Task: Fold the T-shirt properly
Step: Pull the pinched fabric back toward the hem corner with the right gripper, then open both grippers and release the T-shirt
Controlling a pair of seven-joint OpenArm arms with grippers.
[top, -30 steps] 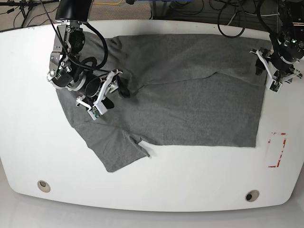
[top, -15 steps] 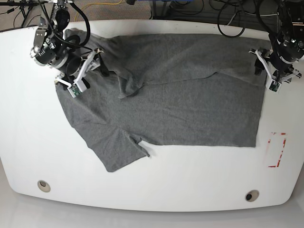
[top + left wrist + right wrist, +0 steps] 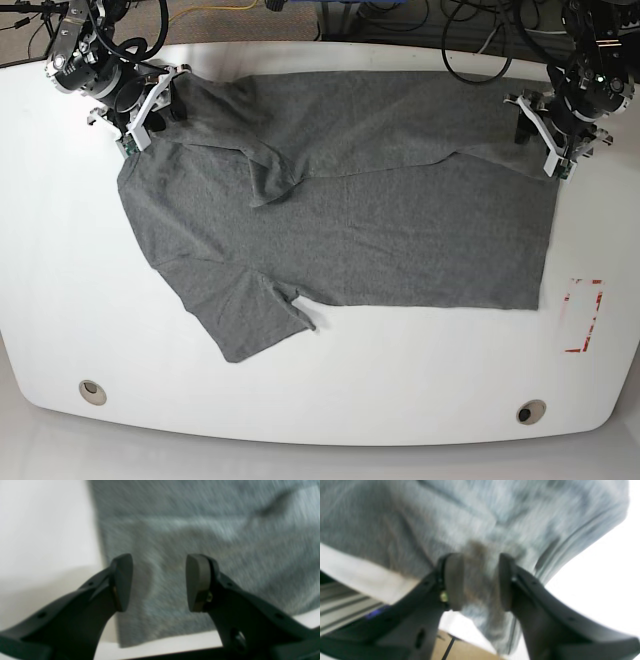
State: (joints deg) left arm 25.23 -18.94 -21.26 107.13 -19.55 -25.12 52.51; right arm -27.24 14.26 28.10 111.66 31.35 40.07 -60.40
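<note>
The right gripper (image 3: 477,580) is closing its jaws around a bunched corner of the T-shirt (image 3: 350,200), while the left gripper (image 3: 158,581) (jaws apart) hovers with cloth beneath and ahead.

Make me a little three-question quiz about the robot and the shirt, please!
1. True or false: the shirt lies spread on the white table.
2. Which end effector has cloth between its fingers? A) left B) right
3. What red-outlined mark sits on the table beside the shirt's hem?

Key: 1 true; 2 B; 3 a red rectangle.
</note>
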